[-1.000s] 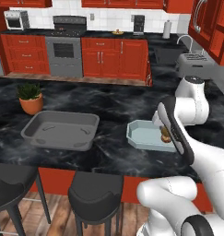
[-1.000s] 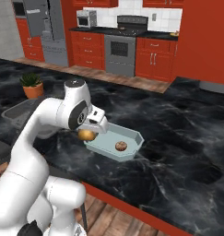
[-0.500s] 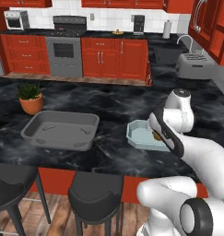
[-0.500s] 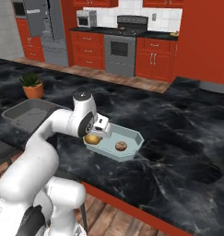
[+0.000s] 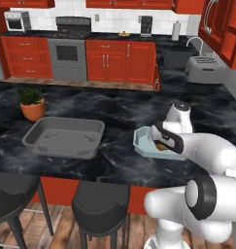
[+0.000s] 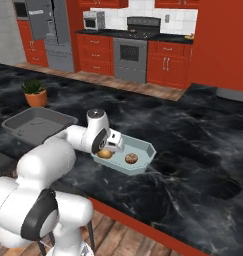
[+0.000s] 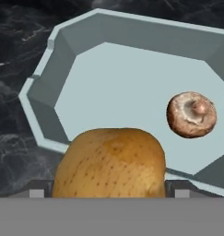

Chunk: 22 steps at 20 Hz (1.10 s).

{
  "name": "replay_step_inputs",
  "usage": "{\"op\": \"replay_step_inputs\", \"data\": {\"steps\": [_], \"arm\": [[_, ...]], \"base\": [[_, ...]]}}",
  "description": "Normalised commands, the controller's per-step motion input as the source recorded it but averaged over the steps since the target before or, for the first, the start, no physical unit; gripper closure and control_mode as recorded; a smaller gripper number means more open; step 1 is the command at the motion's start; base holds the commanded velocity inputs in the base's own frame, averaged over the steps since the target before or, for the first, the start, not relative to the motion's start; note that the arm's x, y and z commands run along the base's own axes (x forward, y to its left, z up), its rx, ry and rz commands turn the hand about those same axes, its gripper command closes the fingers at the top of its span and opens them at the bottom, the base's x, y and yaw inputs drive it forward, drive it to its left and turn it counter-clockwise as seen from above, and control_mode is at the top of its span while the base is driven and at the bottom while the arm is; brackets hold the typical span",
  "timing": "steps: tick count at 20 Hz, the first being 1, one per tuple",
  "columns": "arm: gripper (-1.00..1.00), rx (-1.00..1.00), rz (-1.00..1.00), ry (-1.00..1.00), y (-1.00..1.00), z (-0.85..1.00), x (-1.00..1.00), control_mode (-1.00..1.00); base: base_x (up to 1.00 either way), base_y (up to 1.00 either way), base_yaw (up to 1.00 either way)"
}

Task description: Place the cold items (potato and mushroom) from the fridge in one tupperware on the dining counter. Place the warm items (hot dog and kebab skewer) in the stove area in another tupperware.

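Observation:
My gripper (image 7: 109, 192) is shut on the potato (image 7: 111, 163), a tan, speckled one that bulges up between the fingers. It hangs low over the near end of the light blue tupperware (image 7: 44, 87). The brown mushroom (image 7: 191, 114) lies on the tupperware's floor, apart from the potato. In the right base view the gripper (image 6: 107, 150) holds the potato (image 6: 105, 154) just inside the tupperware (image 6: 144, 149), left of the mushroom (image 6: 131, 159). In the left base view the forearm covers much of the tupperware (image 5: 143, 142), and the potato (image 5: 160, 146) peeks out below it.
A larger grey tupperware (image 5: 63, 136) sits on the counter to the left, with a potted plant (image 5: 32, 102) behind it. Two black stools (image 5: 100, 204) stand at the counter's near edge. A toaster (image 5: 204, 70) is at the far right.
The hand has come down with the potato, from above the light blue tupperware to just inside its near end. The mushroom has stayed put.

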Motion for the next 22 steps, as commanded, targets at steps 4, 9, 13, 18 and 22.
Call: {"op": "replay_step_inputs", "data": {"steps": [4,9,13,18,22], "arm": [[1.00,0.00,0.03,-0.01,-0.05,-0.39,0.50,-1.00],[1.00,0.00,0.03,-0.03,-0.11,-0.33,0.41,-1.00],[-1.00,0.00,0.02,-0.05,-0.02,-0.29,0.30,-1.00],[-1.00,0.00,0.02,-0.04,-0.04,-0.26,0.12,-1.00],[-1.00,0.00,0.00,0.00,-0.05,-0.05,0.04,-1.00]], "base": [[0.00,0.00,0.00],[0.00,0.00,0.00],[0.00,0.00,0.00],[0.00,0.00,0.00],[0.00,0.00,0.00]]}}
